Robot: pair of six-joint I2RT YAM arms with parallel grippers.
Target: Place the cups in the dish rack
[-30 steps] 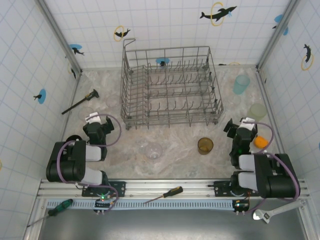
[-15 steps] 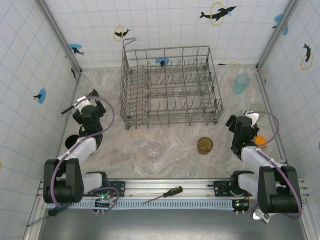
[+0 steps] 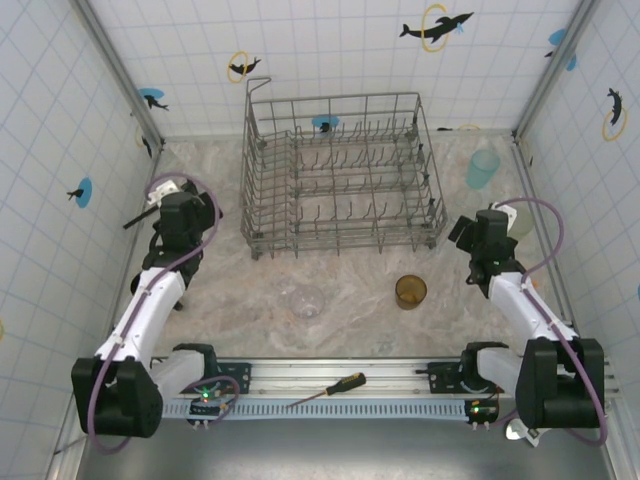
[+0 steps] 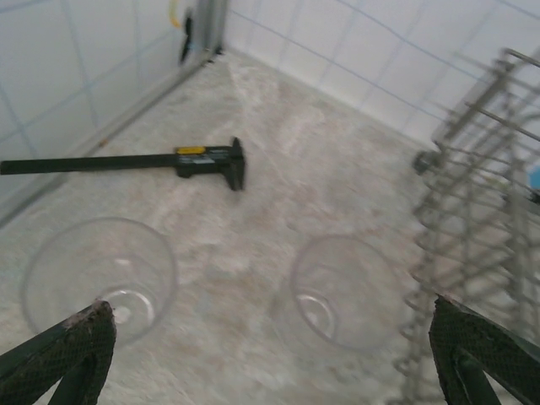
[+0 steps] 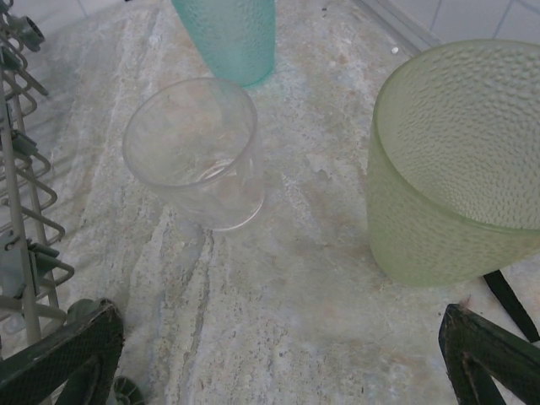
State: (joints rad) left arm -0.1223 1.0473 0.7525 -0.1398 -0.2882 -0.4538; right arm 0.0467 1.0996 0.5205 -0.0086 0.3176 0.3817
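Observation:
The grey wire dish rack stands at the back centre with no cup in it; its side shows in the left wrist view and the right wrist view. My left gripper is open over two clear cups. My right gripper is open, close to a clear cup, a pale green cup and a light blue cup. An amber cup and another clear cup stand in front of the rack. The dark mug is partly hidden.
A black caliper lies by the left wall beyond the clear cups. A screwdriver lies on the front rail. Tiled walls close in the left, right and far sides.
Both arms have stretched away from their bases. The left gripper moved up the left side to beside the rack. The right gripper moved up toward the pale green cup.

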